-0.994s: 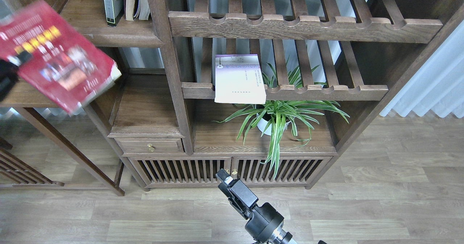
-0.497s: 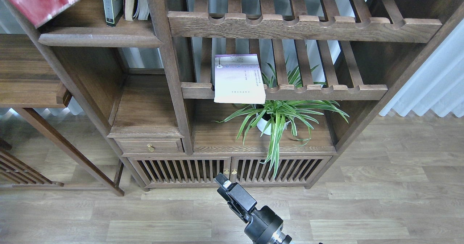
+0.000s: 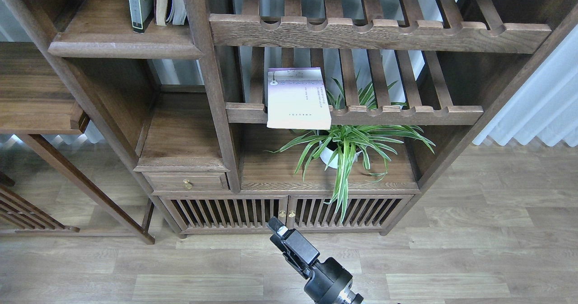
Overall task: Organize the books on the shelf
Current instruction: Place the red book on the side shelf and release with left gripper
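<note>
Nearest to me, my right gripper (image 3: 281, 228) rises from the bottom edge on its black arm, low over the grey-brown plank floor (image 3: 474, 250). I see it end-on and dark; I cannot tell whether its fingers are parted or closed, and nothing shows between them. My left gripper is out of view.

Beyond it stands the big dark-brown wooden bookcase (image 3: 212, 96), with slatted doors at its foot and a small brass-knobbed drawer (image 3: 187, 183) on the left. A green spider plant in a white pot (image 3: 345, 146) sits on the low board above the doors.

Directly above the plant, the pale lilac-white paperback (image 3: 298, 98) lies flat on the lower slatted rack with notched front rail (image 3: 361, 112), its near edge overhanging the rail.

Farthest, top left, the solid dark-brown shelf board with rounded front lip (image 3: 122, 46) carries the thick dark-grey book with yellow-green panel (image 3: 139, 3), upright, and just right of it a book with curled white pages (image 3: 170, 1). Its cover colour is not clear from here.

Judgement: two books appear shelved; the lilac one remains. The next move calls for a reach up to the rack and a grip on the overhanging edge, clear of the plant leaves.

White curtains (image 3: 537, 109) hang at far right.
</note>
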Robot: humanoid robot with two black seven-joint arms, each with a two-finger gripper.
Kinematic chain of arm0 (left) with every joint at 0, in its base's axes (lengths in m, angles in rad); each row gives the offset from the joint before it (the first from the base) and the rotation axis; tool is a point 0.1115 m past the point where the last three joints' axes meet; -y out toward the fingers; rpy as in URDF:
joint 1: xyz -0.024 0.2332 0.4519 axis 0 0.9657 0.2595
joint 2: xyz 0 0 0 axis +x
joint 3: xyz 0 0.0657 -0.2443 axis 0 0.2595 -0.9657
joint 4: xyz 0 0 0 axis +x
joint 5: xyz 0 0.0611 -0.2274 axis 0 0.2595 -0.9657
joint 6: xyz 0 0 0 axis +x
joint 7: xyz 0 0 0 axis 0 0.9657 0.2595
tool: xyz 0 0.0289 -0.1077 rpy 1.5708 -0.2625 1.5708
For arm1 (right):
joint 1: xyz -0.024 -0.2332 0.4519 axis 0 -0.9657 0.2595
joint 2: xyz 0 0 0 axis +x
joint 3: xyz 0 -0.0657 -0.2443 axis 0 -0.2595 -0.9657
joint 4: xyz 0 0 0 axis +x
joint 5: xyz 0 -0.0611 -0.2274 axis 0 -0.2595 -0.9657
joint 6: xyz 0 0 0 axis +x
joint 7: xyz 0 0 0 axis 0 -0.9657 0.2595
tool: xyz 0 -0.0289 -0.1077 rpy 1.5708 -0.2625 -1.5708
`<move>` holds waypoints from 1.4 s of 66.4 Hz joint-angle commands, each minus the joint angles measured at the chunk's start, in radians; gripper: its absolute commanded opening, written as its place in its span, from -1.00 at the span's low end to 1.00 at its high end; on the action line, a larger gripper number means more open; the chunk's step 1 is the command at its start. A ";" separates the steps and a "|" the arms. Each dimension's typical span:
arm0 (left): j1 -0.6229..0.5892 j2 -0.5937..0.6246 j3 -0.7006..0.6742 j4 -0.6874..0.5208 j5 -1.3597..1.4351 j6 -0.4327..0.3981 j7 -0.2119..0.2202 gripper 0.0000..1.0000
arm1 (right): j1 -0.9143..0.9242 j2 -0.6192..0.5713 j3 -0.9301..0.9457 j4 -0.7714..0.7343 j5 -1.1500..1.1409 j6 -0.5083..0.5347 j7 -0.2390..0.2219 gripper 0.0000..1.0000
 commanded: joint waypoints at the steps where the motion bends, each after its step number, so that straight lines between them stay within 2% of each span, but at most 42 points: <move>1: -0.005 -0.036 -0.003 0.025 0.053 0.000 0.005 -0.87 | 0.002 0.000 0.000 0.000 0.000 0.000 0.000 0.97; 30: -0.165 -0.263 -0.005 0.230 0.389 0.000 0.005 -0.89 | 0.037 0.000 0.009 0.004 0.008 0.000 0.009 0.97; 55: -0.171 -0.450 -0.029 0.379 0.502 0.000 -0.023 -0.91 | 0.139 0.000 0.109 0.004 0.063 0.000 0.015 0.97; 66: -0.173 -0.501 -0.031 0.410 0.533 0.000 -0.089 -0.90 | 0.185 0.000 0.131 -0.003 0.087 0.000 0.040 0.97; 68: -0.176 -0.512 -0.031 0.431 0.555 0.000 -0.121 -0.91 | 0.186 0.000 0.129 -0.005 0.097 0.000 0.041 0.97; 81: -0.174 -0.529 -0.031 0.476 0.616 0.000 -0.187 -0.90 | 0.189 0.000 0.129 -0.002 0.098 0.000 0.041 0.97; 87: -0.171 -0.529 -0.025 0.483 0.636 0.000 -0.259 -0.90 | 0.192 0.000 0.125 -0.002 0.100 0.000 0.041 0.97; 93: -0.170 -0.527 -0.018 0.488 0.645 0.000 -0.288 -0.90 | 0.197 0.000 0.120 0.000 0.103 0.000 0.041 0.97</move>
